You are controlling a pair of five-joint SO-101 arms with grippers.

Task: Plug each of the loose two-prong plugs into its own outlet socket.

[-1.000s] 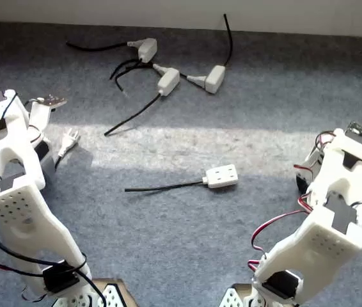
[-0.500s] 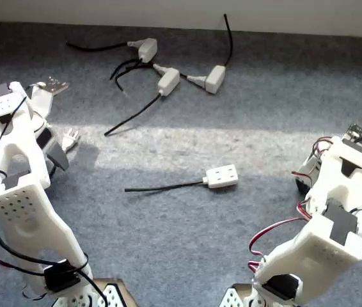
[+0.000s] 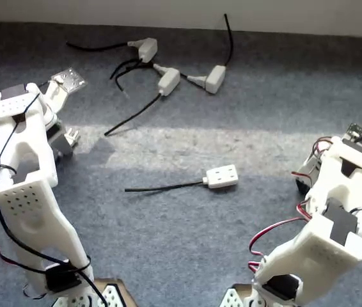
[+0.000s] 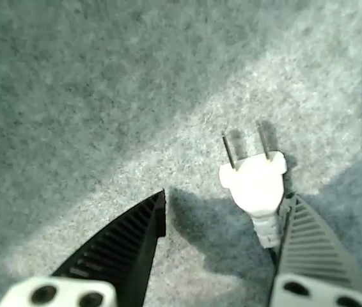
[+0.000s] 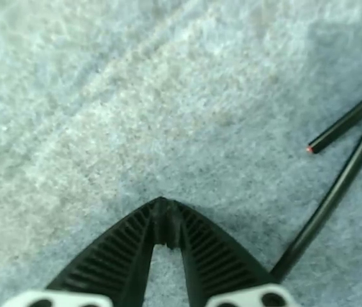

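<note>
Pickup step, I judge: the left gripper (image 4: 227, 195) gapes wide around the small white plastic two-prong plug (image 4: 254, 182), lying close by one finger. Next, centre and close. The right gripper (image 5: 162, 204) is pinched together, empty

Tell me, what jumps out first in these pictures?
Two white robot arms flank a grey carpet. The left gripper hangs open over a white two-prong plug lying on the carpet. A white socket block sits mid-carpet, with more white connectors on black cords tangled at the far side.
</note>
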